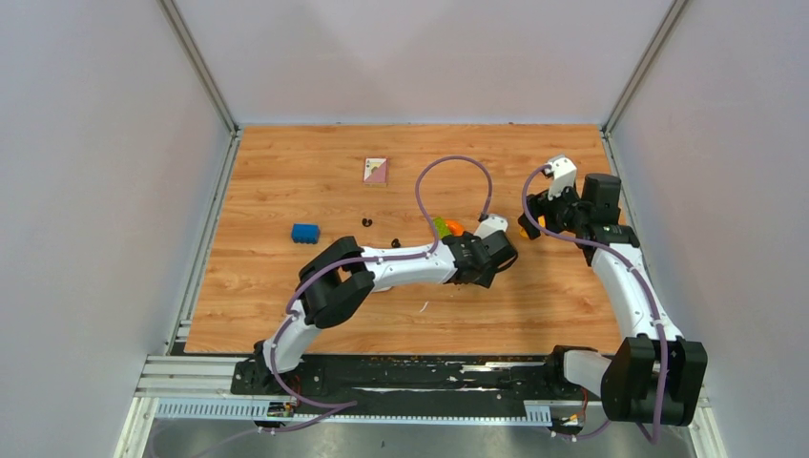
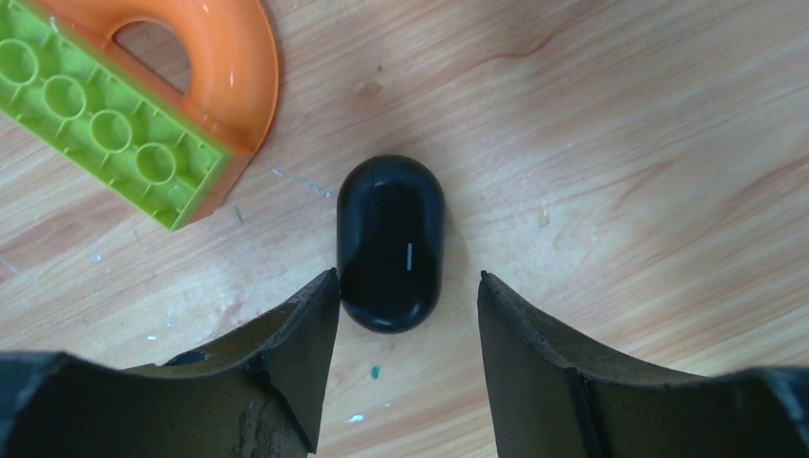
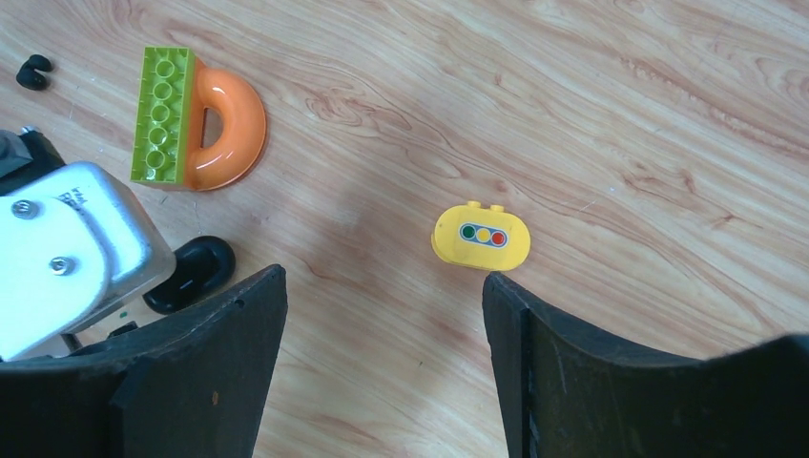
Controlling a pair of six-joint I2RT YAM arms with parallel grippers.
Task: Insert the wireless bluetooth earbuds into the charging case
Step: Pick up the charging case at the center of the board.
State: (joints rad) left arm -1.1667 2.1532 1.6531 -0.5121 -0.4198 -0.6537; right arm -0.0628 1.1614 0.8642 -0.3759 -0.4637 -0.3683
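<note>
A black pill-shaped charging case [image 2: 391, 243] lies shut on the wooden table. My left gripper [image 2: 407, 281] is open, low over the table, and the case's near end sits between its fingertips; the left finger's tip is at the case's side, the right one stands apart. The case also shows in the right wrist view [image 3: 196, 272], partly under the left gripper's body. My right gripper [image 3: 383, 279] is open and empty above bare wood. Two black earbuds [image 1: 367, 222] [image 1: 395, 240] lie left of the left gripper [image 1: 500, 252]; one shows in the right wrist view [image 3: 33, 72]. No white earbuds are in view.
An orange-and-green toy [image 2: 143, 105] lies just beyond the case and shows in the right wrist view [image 3: 196, 119]. A yellow traffic-light brick [image 3: 482, 237] lies by my right gripper [image 1: 530, 227]. A blue brick [image 1: 305, 232] and a small card [image 1: 376, 170] lie farther left and back.
</note>
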